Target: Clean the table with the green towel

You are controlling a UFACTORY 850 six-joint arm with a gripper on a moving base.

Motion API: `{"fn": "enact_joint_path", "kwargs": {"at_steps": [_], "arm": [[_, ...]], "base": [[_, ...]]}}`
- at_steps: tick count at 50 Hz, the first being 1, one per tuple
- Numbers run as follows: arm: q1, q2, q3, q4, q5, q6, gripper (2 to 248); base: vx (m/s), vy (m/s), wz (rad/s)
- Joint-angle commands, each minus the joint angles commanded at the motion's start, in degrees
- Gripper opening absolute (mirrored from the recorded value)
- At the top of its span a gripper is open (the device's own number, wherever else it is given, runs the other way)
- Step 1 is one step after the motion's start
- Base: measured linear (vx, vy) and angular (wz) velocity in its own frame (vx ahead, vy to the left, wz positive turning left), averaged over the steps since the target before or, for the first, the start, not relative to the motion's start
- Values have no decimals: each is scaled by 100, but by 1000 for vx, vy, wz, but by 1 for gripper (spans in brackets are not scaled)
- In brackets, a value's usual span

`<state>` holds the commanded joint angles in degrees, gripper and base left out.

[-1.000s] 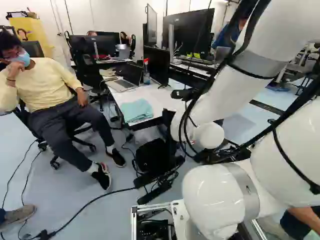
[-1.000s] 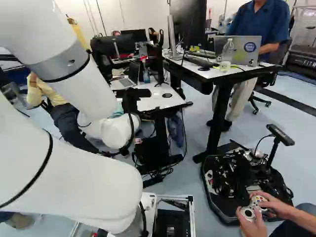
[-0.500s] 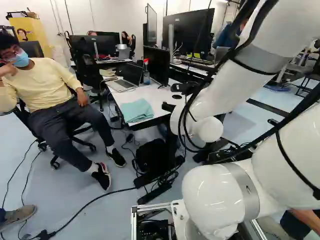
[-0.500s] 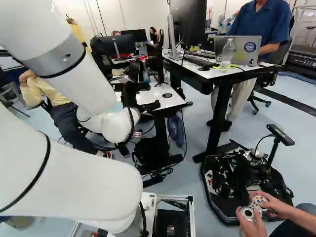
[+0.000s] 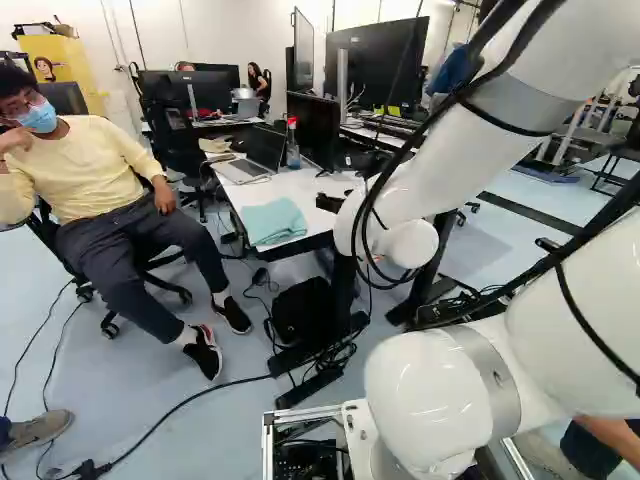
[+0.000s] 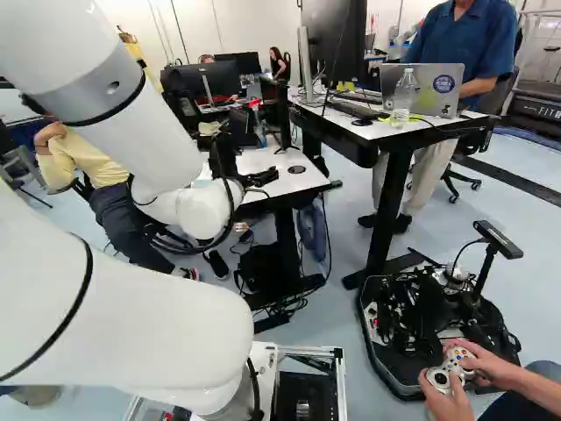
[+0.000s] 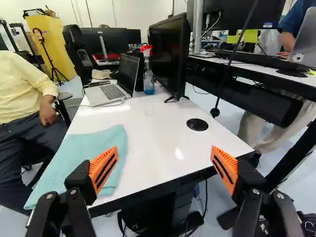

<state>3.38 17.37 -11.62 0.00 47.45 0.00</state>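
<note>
No wiping is seen, w/ the towel [image 7: 81,150] laid at the near corner of the surface [image 7: 148,136] & the empty jaws spread wide, so grab & wipe must prob. be done next.

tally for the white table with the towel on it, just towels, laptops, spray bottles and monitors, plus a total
Green towel: 1
Open laptop: 1
Spray bottle: 1
Black monitor: 1
Total: 4
</note>
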Motion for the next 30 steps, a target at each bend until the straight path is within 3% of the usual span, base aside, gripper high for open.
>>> {"fn": "enact_joint_path", "kwargs": {"at_steps": [30], "arm": [[415,-146,-536,0,-504,0,247]], "base": [[0,0,0]]}}
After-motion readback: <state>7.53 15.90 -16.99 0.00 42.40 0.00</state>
